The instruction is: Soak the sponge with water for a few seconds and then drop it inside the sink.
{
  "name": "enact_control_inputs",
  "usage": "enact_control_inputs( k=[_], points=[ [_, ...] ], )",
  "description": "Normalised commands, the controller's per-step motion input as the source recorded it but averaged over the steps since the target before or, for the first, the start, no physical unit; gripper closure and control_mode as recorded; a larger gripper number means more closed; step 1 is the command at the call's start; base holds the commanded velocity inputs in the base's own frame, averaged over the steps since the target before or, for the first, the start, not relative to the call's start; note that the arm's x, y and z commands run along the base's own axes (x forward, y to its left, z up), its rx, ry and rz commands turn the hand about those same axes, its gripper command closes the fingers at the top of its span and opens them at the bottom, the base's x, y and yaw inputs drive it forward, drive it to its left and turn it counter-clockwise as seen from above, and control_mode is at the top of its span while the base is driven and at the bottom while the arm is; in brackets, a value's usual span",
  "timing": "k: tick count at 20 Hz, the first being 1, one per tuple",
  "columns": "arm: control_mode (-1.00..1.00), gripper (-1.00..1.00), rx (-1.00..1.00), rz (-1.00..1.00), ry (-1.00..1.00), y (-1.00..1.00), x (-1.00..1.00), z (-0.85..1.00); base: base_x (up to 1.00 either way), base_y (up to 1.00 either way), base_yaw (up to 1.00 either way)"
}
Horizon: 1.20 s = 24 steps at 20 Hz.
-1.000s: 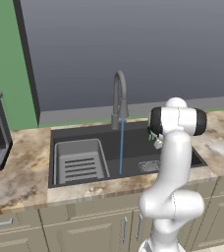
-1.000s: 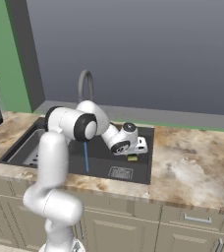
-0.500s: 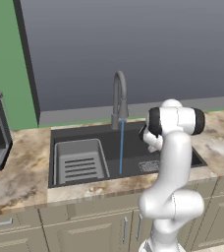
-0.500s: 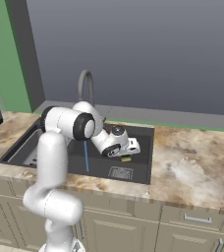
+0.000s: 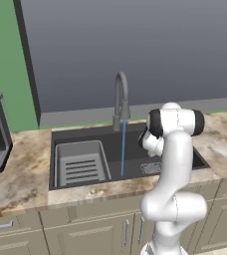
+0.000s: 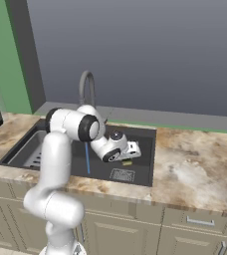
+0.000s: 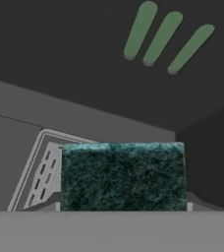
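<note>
Sponge [image 7: 123, 176] is sitting clamped in the gripper [image 6: 131, 151], low over the sink [image 6: 144, 133] and beside the water [image 6: 87, 157]. Arm's probably lining it up for a soak.

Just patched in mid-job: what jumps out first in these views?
The bright-blue water falling straight from the faucet into the middle of the dark sink. The end effector hangs over the sink's right part, shut on the sponge, whose dark green side faces the hand view. It is beside the stream, not under it.
</note>
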Motion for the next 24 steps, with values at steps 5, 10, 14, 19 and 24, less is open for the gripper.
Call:
enact_control_inputs(
  k=[5, 10, 14, 19, 24],
  points=[
    [-1.0, 1.0, 0.0, 0.0, 0.0, 0.0, -0.02, -0.09, 0.0, 0.0, 0.0],
    [-1.0, 1.0, 0.0, 0.0, 0.01, 0.0, -0.09, 0.0, 0.0, 0.0, 0.0],
    [-1.0, 1.0, 0.0, 0.0, 0.01, 0.0, -0.02, -0.14, 0.0, 0.0, 0.0],
    [-1.0, 1.0, 0.01, 0.0, 0.0, 0.0, -0.01, -0.25, 0.0, 0.0, 0.0],
    [-1.0, 1.0, 0.01, 0.0, 0.0, 0.0, -0.01, -0.14, 0.0, 0.0, 0.0]
  ],
)
